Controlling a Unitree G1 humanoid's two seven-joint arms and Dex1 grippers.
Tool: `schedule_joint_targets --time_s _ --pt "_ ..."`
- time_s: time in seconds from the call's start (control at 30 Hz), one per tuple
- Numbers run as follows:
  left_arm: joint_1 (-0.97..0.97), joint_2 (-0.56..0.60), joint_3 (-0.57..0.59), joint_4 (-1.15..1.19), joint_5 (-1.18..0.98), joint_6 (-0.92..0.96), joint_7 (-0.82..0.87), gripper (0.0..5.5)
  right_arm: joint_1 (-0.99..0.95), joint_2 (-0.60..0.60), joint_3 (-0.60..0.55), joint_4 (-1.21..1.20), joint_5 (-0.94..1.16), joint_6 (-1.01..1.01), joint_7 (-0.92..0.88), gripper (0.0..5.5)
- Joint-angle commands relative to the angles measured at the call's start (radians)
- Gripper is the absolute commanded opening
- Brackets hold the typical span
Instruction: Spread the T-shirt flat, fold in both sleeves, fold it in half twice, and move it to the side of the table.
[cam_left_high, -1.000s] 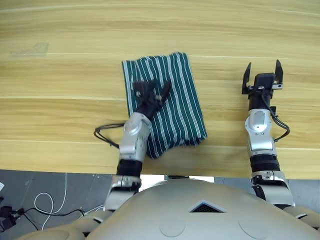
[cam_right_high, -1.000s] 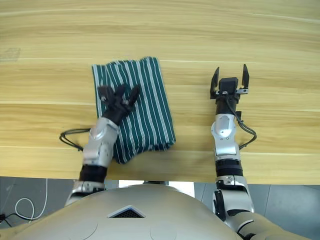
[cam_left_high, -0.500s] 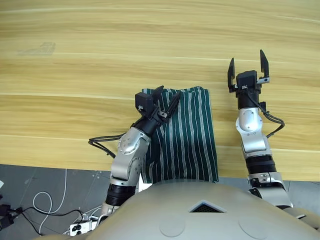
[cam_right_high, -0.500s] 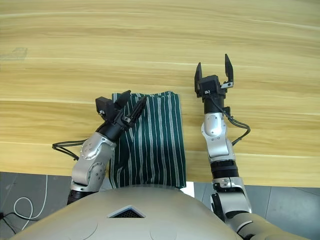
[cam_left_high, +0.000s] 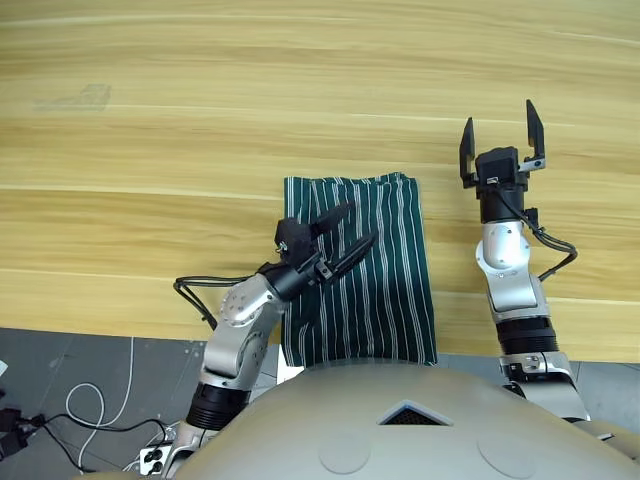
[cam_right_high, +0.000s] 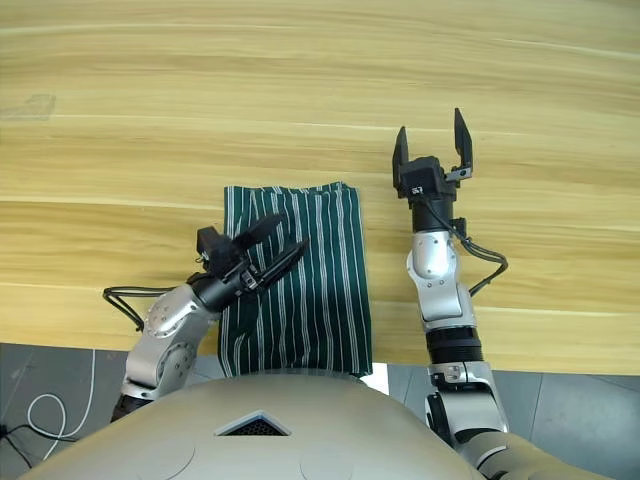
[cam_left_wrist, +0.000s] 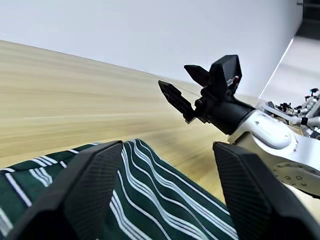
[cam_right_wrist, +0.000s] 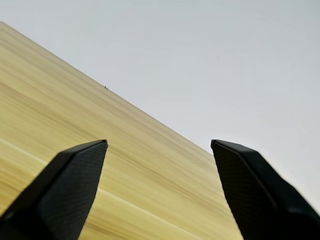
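Folded green-and-white striped T-shirt lies lower centre on the light wooden table, beneath the spread-open left gripper, with the right gripper also open beside its upper-right corner; best to pinch all layers together before sliding it sideways.

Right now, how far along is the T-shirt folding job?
Done: the T-shirt is a folded rectangle at the near edge of the table. In hand: nothing; the left gripper hovers open over it, the right gripper open beside it above bare wood. Left: probably only pulling the arms away, if that edge counts as the side.
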Motion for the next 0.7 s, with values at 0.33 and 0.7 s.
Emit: schedule_joint_targets --time_s 0.33,0.7 --pt "-0.138 0.105 -0.129 0.216 0.26 0.169 0.06 3.35 -0.033 0.005 0.009 0.02 -0.011 0.018 -0.003 3.84" --pt "-0.31 0.02 -0.088 0.524 0.3 0.075 0.097 3.35 -0.039 0.004 0.01 0.035 -0.008 0.008 -0.016 3.84"
